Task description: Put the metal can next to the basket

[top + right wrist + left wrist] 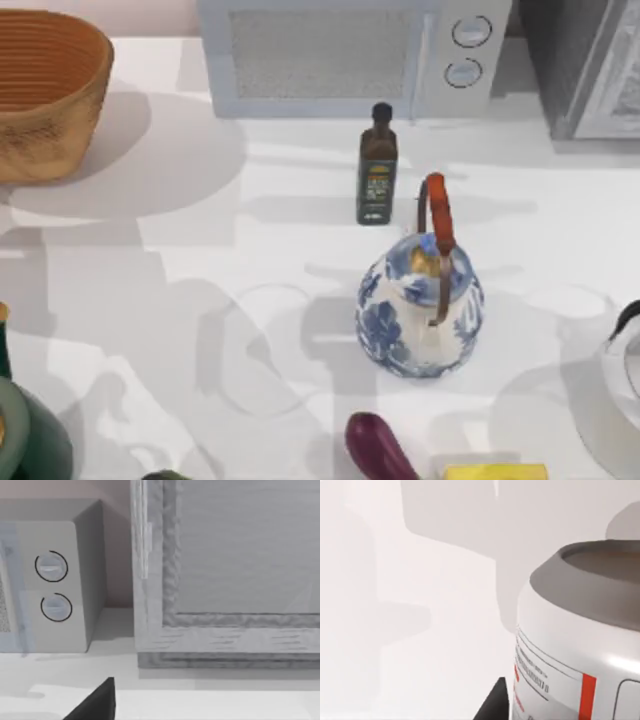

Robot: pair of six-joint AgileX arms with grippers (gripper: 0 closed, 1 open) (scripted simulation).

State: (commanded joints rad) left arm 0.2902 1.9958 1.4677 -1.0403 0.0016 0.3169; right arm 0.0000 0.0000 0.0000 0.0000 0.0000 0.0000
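The metal can [580, 645], white with red lettering and a grey rim, stands very close in the left wrist view. A dark part of my left gripper [492, 705] sits right beside its wall; whether it grips the can is hidden. The basket [45, 90], large, woven and tan-orange, stands at the table's far left corner in the top view. A dark part of my right gripper [95, 702] hangs over the white table, facing the microwave [55, 580] and a grey cabinet [225, 570].
A dark glass bottle [377, 165] stands before the microwave [350, 55]. A blue-and-white teapot [420, 300] sits mid-table. An eggplant [378, 450] and a yellow block [495, 471] lie at the front edge, a green object [20, 440] front left, a kettle [620, 390] far right.
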